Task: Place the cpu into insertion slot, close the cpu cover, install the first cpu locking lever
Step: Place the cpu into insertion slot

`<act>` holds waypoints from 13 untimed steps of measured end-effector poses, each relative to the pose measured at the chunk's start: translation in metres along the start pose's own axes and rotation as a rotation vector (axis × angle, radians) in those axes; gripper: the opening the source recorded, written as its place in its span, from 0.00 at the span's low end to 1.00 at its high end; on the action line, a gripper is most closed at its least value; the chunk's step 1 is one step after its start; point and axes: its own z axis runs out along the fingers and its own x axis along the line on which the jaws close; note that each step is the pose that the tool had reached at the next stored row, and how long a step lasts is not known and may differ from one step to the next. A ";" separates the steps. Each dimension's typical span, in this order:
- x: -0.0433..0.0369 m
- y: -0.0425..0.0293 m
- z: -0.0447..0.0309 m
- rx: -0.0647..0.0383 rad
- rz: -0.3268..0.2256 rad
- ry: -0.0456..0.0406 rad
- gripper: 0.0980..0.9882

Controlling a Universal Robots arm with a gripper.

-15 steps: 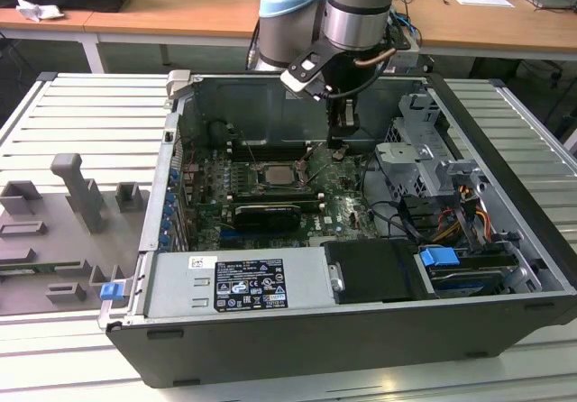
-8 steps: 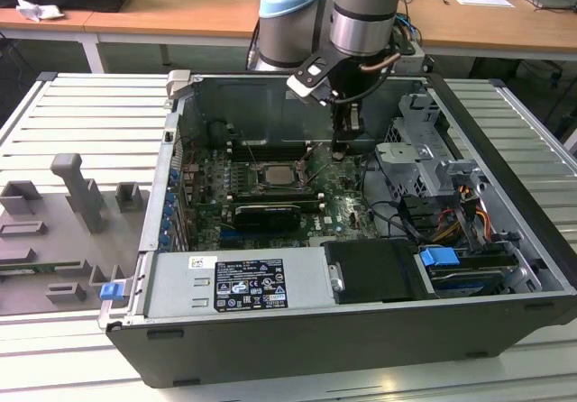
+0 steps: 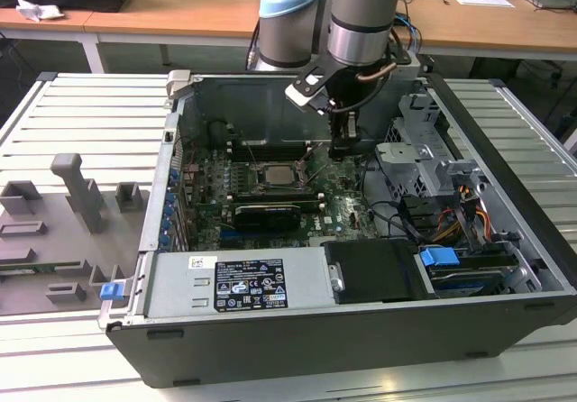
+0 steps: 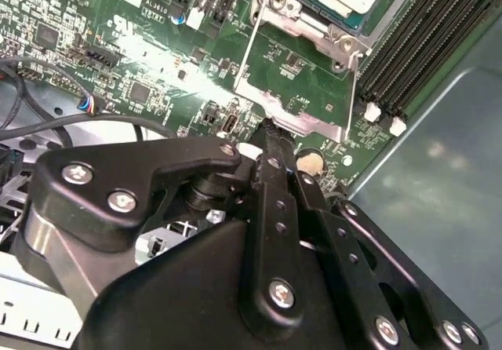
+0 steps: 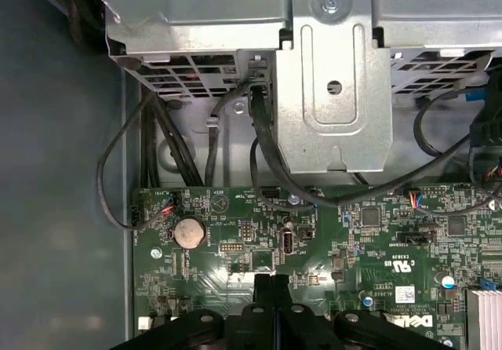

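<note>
**Desk:** What stands at the exterior view's left?

**Photographer:** A grey moulded fixture (image 3: 79, 195) on the slatted table (image 3: 81, 114), beside the open computer case (image 3: 270, 366).

**Desk:** And the cpu?

**Photographer:** The cpu (image 3: 278, 175) sits in its socket on the motherboard (image 3: 347, 205). The cpu cover (image 4: 310, 27) is open, raised off it.

**Desk:** The gripper?

**Photographer:** The gripper (image 3: 341, 150) hangs low over the board, just to the socket's right in the exterior view. Its fingers (image 5: 263, 291) are pressed together, with nothing seen between them. Farther right is the metal drive cage (image 3: 419, 145).
</note>
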 end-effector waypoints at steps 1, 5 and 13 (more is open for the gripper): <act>0.0000 -0.0011 0.0000 0.000 0.000 0.0000 0.01; -0.0001 -0.0055 -0.0002 0.000 0.000 0.0000 0.01; -0.0002 -0.0088 -0.0003 0.000 0.000 0.0000 0.01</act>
